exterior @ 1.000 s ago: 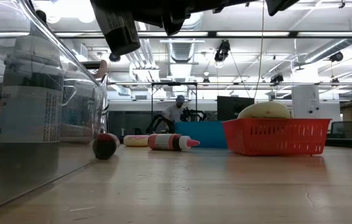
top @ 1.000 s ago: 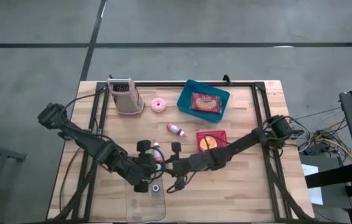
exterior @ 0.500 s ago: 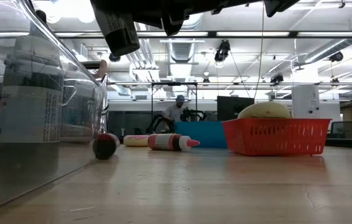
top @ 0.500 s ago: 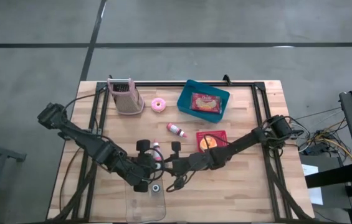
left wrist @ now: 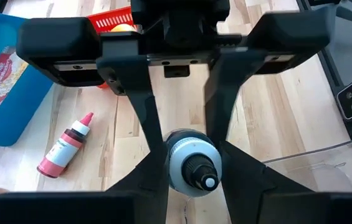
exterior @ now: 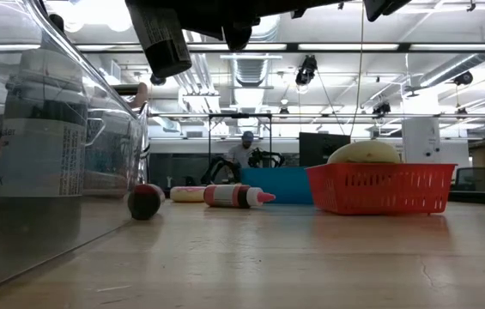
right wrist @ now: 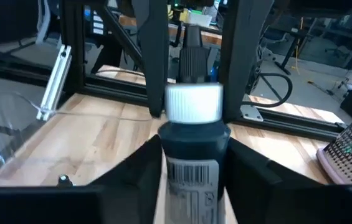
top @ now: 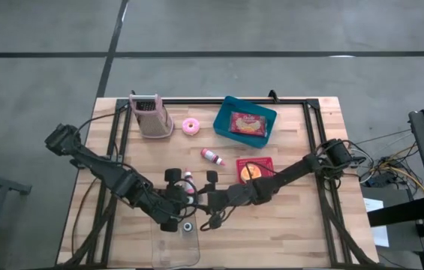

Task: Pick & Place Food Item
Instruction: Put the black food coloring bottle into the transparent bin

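Note:
A small dark bottle (right wrist: 193,146) with a white cap and a dark nozzle is held in the air between both grippers over the table's near middle (top: 190,187). My left gripper (left wrist: 191,171) comes from the left and is shut on its cap end. My right gripper (right wrist: 194,168) comes from the right and is opening around its body. The nozzle points toward the left arm's wrist. In the low view only the grippers' dark undersides (exterior: 160,39) and the bottle's labelled lower end show at the top edge. My left gripper pinches the bottle's white cap (left wrist: 179,158) between its two fingers (right wrist: 154,74), one on each side. The fingers come slanting down from the table's left and lie along the bottle. The bottle is clear of the table. My right gripper has the bottle's dark labelled body (right wrist: 191,180) between its two fingers (right wrist: 144,168), below the cap. The fingers come level from the table's right and lie across the bottle. The bottle is held roughly upright, clear of the table.
A clear container (top: 175,244) stands at the near edge below the grippers. A red bottle (top: 212,156) lies on the table, and a red basket (top: 255,169) stands to its right. A blue tray (top: 245,120), a pink ring (top: 190,126) and a pink grater (top: 151,116) stand farther back.

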Controlling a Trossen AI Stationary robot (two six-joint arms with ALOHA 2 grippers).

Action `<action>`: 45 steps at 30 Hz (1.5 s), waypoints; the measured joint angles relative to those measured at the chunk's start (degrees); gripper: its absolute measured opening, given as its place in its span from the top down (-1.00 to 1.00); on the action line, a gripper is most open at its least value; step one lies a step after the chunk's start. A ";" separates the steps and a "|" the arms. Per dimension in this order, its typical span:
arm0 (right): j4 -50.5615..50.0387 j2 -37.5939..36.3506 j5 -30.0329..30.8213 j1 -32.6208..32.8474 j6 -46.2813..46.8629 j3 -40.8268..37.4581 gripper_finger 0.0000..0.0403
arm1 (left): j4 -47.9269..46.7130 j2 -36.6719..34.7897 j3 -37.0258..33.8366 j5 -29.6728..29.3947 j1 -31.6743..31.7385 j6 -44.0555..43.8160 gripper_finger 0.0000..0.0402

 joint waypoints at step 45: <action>-2.66 -22.45 22.38 8.87 6.20 -25.02 -0.37 | -30.24 0.00 8.10 3.21 -9.18 -22.24 0.46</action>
